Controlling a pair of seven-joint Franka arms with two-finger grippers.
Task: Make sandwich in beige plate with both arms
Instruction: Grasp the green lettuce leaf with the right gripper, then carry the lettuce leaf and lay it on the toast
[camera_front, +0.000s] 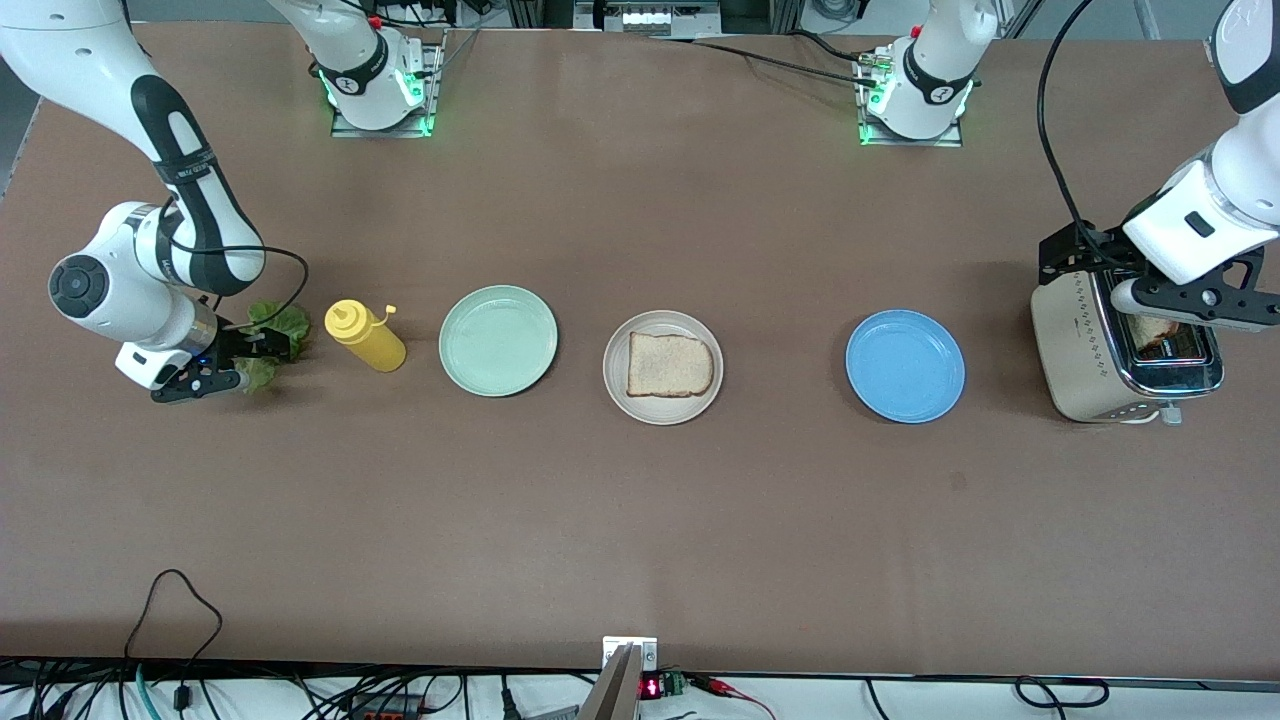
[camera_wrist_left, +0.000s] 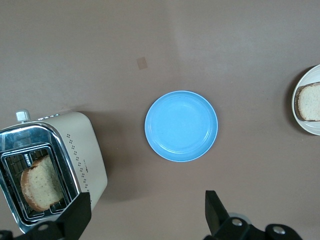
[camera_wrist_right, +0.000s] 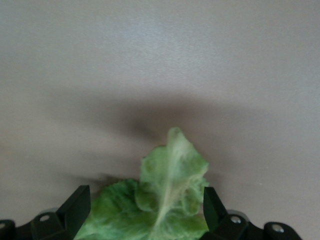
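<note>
High front camera facing the bases; wrist cameras downward, left sharing blue plate (camera_wrist_left: 181, 125).

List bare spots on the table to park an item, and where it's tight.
Free: the gap between the beige plate and the blue plate, and the whole strip nearer the front camera than the plates. Tight: mustard bottle beside the mint-green plate, with the right gripper open around the lettuce; left gripper, open, over the toaster.
</note>
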